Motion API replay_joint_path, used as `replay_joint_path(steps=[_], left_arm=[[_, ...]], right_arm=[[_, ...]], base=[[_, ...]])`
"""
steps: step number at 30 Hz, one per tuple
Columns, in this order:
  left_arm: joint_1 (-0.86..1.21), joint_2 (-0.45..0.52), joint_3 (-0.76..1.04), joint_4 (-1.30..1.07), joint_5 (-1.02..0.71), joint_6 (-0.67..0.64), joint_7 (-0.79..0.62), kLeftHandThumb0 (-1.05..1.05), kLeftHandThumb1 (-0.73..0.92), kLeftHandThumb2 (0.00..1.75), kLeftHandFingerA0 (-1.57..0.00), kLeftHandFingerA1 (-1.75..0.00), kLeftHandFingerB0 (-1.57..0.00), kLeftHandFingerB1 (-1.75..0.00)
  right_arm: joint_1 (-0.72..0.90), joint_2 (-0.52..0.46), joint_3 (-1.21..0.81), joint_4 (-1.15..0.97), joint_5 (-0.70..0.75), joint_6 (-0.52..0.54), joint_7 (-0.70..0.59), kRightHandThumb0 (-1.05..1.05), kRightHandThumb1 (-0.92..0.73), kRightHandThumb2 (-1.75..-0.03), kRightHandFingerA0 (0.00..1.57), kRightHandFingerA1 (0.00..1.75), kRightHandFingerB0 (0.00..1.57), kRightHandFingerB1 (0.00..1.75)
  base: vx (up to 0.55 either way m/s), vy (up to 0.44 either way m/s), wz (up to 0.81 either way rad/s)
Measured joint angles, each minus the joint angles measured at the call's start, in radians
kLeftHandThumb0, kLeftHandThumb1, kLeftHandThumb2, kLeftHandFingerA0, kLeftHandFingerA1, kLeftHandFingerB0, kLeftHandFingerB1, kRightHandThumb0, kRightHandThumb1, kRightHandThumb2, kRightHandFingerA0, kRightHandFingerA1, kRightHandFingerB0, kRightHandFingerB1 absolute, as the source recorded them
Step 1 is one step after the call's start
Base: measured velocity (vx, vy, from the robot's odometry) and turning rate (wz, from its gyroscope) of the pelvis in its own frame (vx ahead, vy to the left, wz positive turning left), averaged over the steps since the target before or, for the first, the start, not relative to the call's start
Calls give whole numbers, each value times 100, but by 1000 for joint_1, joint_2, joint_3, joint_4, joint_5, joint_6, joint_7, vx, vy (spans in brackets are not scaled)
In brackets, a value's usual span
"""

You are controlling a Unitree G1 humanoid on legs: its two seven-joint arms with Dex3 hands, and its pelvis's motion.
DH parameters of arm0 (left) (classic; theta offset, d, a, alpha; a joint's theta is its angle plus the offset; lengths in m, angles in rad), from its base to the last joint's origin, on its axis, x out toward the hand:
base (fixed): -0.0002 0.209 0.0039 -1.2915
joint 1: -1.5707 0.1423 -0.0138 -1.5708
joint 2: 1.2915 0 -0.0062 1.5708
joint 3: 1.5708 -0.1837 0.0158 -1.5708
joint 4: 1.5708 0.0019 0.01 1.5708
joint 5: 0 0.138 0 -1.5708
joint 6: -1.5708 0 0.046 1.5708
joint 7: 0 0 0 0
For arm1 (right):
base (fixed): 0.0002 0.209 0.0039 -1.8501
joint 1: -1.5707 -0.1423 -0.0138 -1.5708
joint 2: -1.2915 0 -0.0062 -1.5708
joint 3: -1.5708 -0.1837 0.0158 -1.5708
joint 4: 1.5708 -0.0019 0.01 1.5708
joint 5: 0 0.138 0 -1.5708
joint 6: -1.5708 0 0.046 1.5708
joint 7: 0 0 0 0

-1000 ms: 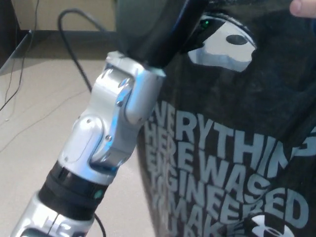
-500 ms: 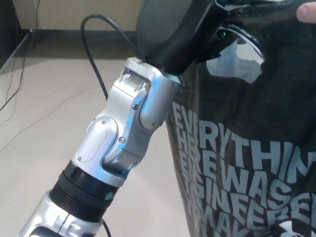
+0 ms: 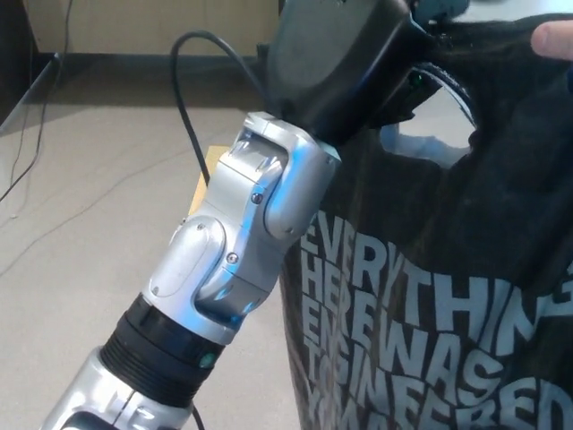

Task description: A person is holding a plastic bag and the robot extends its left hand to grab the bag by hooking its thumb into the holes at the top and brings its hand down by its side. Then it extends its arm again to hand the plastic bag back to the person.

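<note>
- Bag (image 3: 448,269), black plastic with pale lettering, hangs right of the left hand (image 3: 345,58), its top at that hand.
- Whether the hand's fingers are spread or closed on the bag's cut-out hole (image 3: 430,121) cannot be told.
- Silver forearm (image 3: 233,260) slants down-left from the hand.
- A person's fingertip (image 3: 553,38) touches the bag's top, right of the hand.
- Black cable (image 3: 183,98) loops left of the hand over the tan floor (image 3: 81,197).

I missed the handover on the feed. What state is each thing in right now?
Left hand: raised at the bag's top by the handle hole; its grip is not visible.
Plastic bag: hanging upright, printed side toward the camera, handle hole open.
Person's hand: fingertips at the bag's top right edge.
Cable: loose, arcing behind the left arm.
</note>
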Motion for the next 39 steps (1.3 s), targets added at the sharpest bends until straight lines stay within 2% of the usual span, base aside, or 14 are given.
replay_joint_path(steps=[2, 3, 9, 11, 13, 15, 16, 18, 19, 32, 33, 34, 36, 39], left_arm=[[0, -7, -5, 14, -1, -8, 16, -12, 78, 70, -91, -175, -72, -126], [0, -10, -8, 19, -1, -11, 24, -13, 77, 72, -93, -175, -76, -108], [6, -22, -14, 38, 1, -31, 91, -13, 76, 78, -94, -172, -68, -132], [9, -22, -14, 50, 1, -44, 119, -13, 74, 81, -96, -171, -72, -122], [12, -18, -10, 61, 1, -60, 148, -20, 74, 67, -99, -171, -76, -101], [14, -14, -7, 66, 2, -72, 176, -18, 71, 63, -93, -173, -70, -114], [14, -13, -6, 67, 3, -76, 187, -26, 55, 93, -125, -139, -73, -98], [14, -4, 1, 72, 7, -86, 220, -26, 55, 93, -125, -139, -73, -98], [14, 1, 5, 74, 9, -91, 232, -18, 76, 64, -94, -175, -65, -126], [21, 82, 100, 47, 16, -144, 356, -12, 69, 83, -94, -168, -72, -130], [25, 89, 104, 42, 20, -145, 360, -12, 67, 82, -110, -162, -81, -126], [30, 96, 109, 36, 22, -146, 365, -14, 73, 75, -96, -169, -74, -131], [39, 106, 120, 23, 23, -149, 370, -15, 74, 73, -96, -169, -74, -128], [56, 132, 139, 3, 23, -150, 378, -10, 70, 83, -86, -175, -59, -146]], right_arm=[[-2, 0, 0, 1, 0, 0, 1, -35, -71, -60, 71, 46, 54, 39], [-3, 0, 0, 2, 0, 0, 1, -34, -71, -60, 72, 47, 55, 40], [-6, 0, 2, 7, 0, -4, 1, -36, -72, -60, 71, 47, 55, 40], [-4, 0, 3, 7, 0, -4, 1, -36, -71, -60, 71, 47, 55, 40], [-4, 0, 3, 7, 0, -4, 1, -37, -71, -60, 72, 47, 55, 40], [-4, 0, 4, 7, -1, -4, 1, -38, -71, -60, 72, 47, 55, 40], [-4, 0, 4, 6, -1, -4, 1, -38, -71, -60, 72, 48, 55, 40], [-4, 0, 5, 6, -1, -4, 1, -38, -71, -60, 72, 48, 55, 40], [-4, 0, 5, 6, -1, -4, 1, -37, -72, -60, 72, 48, 56, 40], [1, -3, 8, 5, -3, -5, 1, -38, -72, -60, 72, 47, 56, 40], [1, -3, 8, 5, -3, -5, 1, -37, -73, -61, 72, 47, 56, 40], [2, -3, 8, 4, -3, -5, 1, -38, -73, -60, 72, 47, 56, 40], [3, -4, 9, 3, -4, -4, 1, -38, -72, -61, 72, 47, 56, 40], [3, -4, 13, 3, -8, -4, 1, -37, -72, -61, 71, 47, 56, 40]], base=[[0, 0, 0], [0, 0, 0], [0, 0, 0], [0, 0, 0], [0, 0, 0], [0, 0, 0], [0, 0, 0], [0, 0, 0], [0, 0, 0], [0, 0, 0], [0, 0, 0], [0, 0, 0], [0, 0, 0], [0, 0, 0]])
